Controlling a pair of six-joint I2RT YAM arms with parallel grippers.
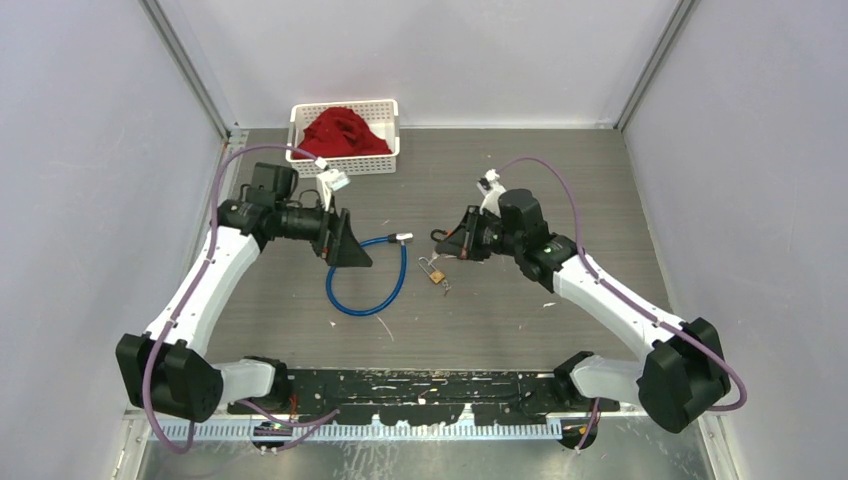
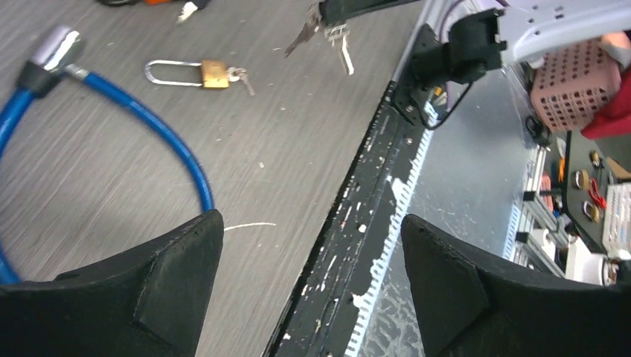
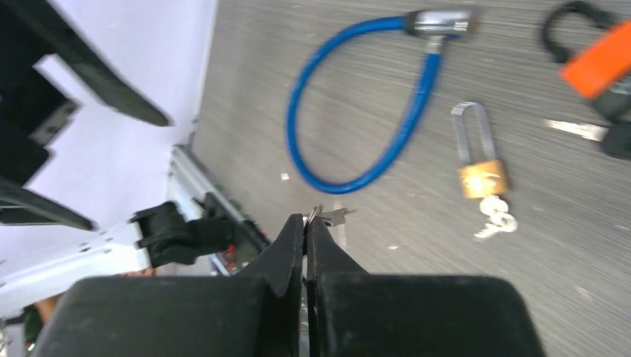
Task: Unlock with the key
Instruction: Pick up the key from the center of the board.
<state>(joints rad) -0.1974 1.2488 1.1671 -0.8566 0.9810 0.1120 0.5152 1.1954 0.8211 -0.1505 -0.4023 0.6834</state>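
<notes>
Basket (image 1: 345,104) sits at the far edge of the worktop (image 1: 600,200), left of centre, with only a red cloth (image 1: 343,133) in it. It's close beside the left arm but well apart from the right one.

Right gripper (image 3: 306,223) is clamped shut on the key (image 3: 331,216). The key sticks out past the tips, and a second one dangles beside it in the left wrist view (image 2: 338,41). It's held above mid-worktop.

Brass padlock (image 1: 436,272) lies flat mid-worktop, just near-side of the right gripper (image 1: 462,243), with small keys at its body. The shackle looks closed.

Blue cable lock (image 1: 400,278) lies looped just left of the padlock, not touching it, with its metal head at the far end.

Left gripper (image 1: 350,245) has its jaws wide apart and holds nothing. It's over the loop's left side.

Orange lock (image 3: 595,63) with a black shackle sits close under the right gripper on the far side, crowding that approach.

Bare worktop runs from the padlock to the rail (image 1: 420,385) at the near edge. The walls are close on the left, right and far edges.
</notes>
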